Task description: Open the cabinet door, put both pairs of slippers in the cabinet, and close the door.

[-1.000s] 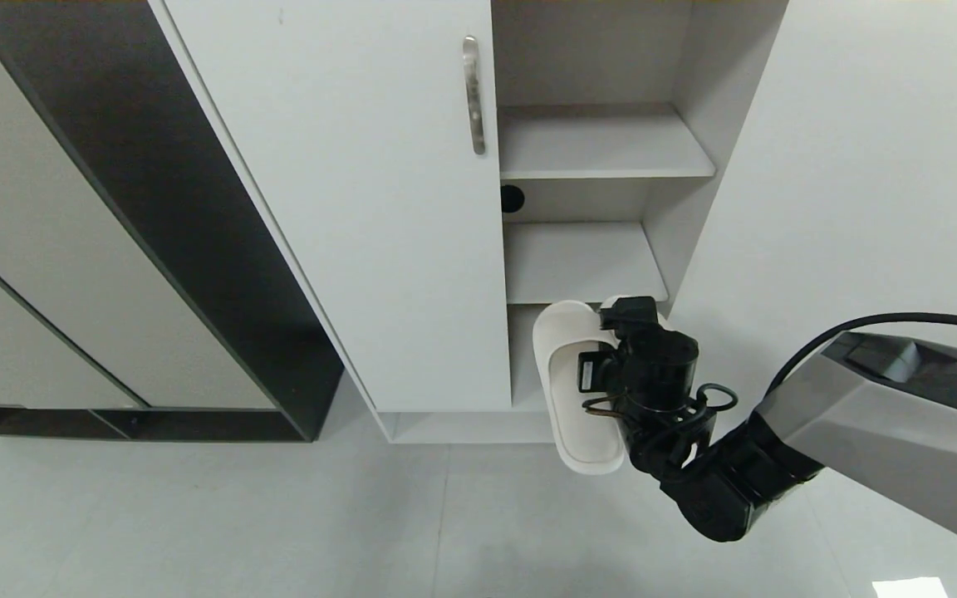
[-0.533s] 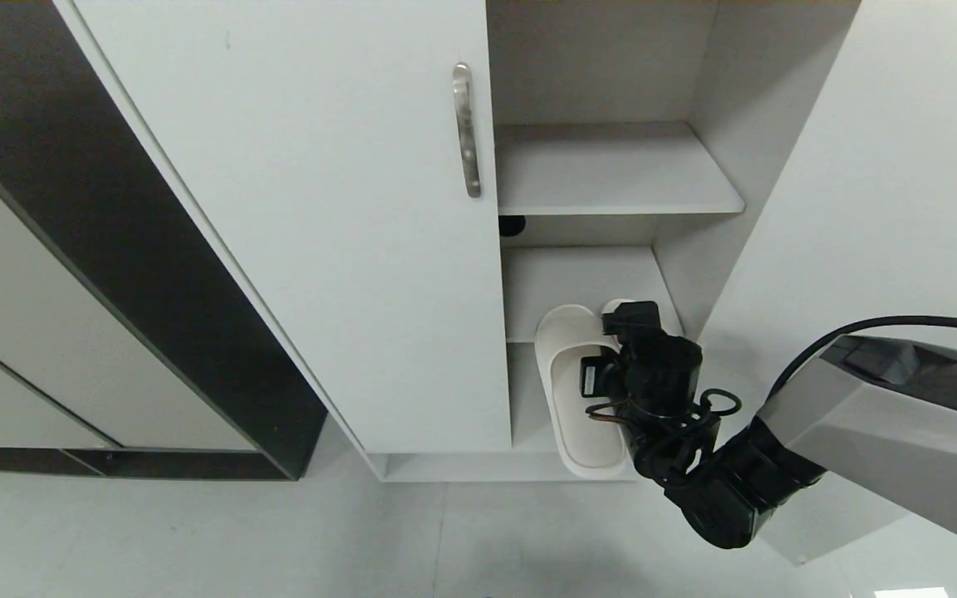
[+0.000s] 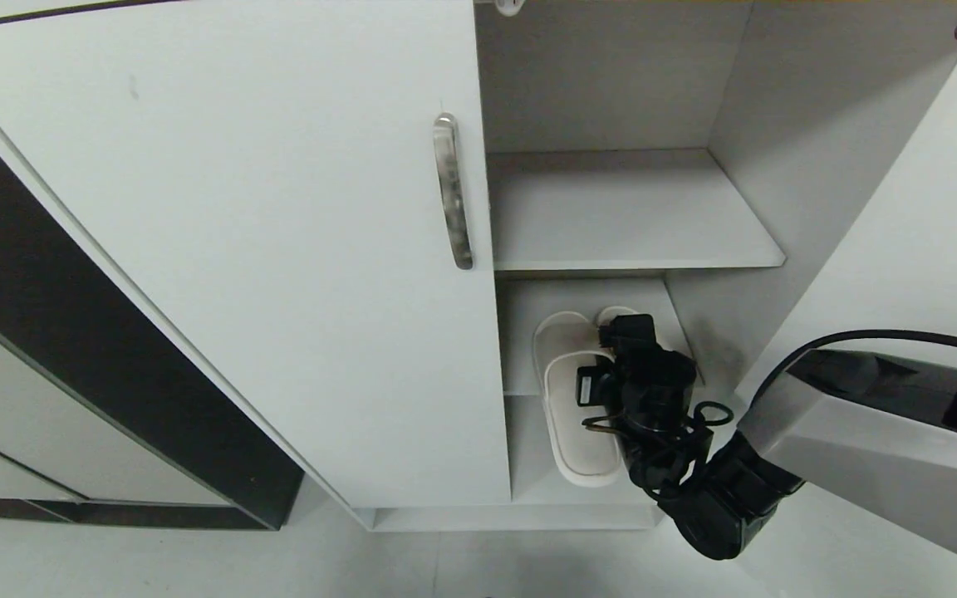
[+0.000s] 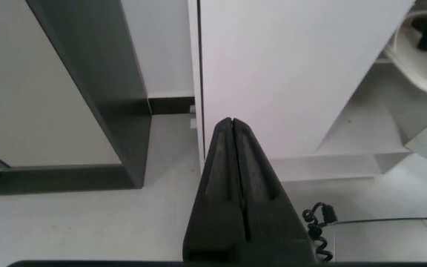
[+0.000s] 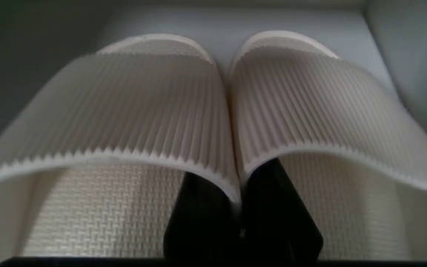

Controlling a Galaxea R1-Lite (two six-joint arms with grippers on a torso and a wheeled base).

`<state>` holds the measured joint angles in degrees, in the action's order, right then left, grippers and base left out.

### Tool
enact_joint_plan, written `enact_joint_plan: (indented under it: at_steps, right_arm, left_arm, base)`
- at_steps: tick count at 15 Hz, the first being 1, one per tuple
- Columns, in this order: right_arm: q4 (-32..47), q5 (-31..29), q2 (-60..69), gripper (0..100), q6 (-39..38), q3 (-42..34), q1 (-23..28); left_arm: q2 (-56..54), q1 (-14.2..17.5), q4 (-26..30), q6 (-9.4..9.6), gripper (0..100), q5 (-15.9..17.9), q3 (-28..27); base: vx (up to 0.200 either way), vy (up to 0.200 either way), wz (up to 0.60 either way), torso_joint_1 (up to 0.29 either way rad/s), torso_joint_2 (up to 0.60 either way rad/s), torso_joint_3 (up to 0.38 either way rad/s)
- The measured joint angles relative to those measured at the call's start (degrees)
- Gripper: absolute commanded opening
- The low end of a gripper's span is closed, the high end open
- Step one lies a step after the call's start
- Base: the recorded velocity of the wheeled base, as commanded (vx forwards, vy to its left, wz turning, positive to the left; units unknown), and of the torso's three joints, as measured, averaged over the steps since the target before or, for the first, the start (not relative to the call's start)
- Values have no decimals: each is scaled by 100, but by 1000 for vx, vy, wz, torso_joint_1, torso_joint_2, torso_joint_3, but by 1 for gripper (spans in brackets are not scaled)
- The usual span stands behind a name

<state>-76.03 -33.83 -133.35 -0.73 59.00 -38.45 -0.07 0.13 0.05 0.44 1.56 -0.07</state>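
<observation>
You have no text, number, brand or sign to read here. The one printed item is a small pale label on the side of the right gripper, and its marks are too small to make out.
</observation>
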Motion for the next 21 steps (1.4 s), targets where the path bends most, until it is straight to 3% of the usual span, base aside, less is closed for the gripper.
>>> enact_joint_plan:
  at_steps: [6, 14, 15, 18, 21]
  right_arm:
    - [497, 71, -300, 0, 20, 897, 267]
    - [2349, 158, -1093, 0, 9, 3405, 649]
    - [2455, 156, -1202, 100, 5, 3636, 675]
    - [2517, 148, -1370, 100, -27, 3860, 711]
    - [2220, 154, -1124, 100, -57, 3123, 649]
  left_arm:
    - [0, 0, 2, -1, 0, 2, -2]
    - [0, 0, -2, -9, 0, -9, 0]
    - [0, 0, 0, -9, 0, -6, -2]
    - [0, 2, -2, -9, 0, -11, -2]
    - [0, 2, 0, -11, 0, -6, -2]
  base:
    - [0, 0, 0, 0, 0, 0]
    - [0, 0, 0, 0, 0, 0]
    - [0, 0, 0, 0, 0, 0]
    - [0, 0, 0, 0, 0, 0]
    - [0, 0, 0, 0, 0, 0]
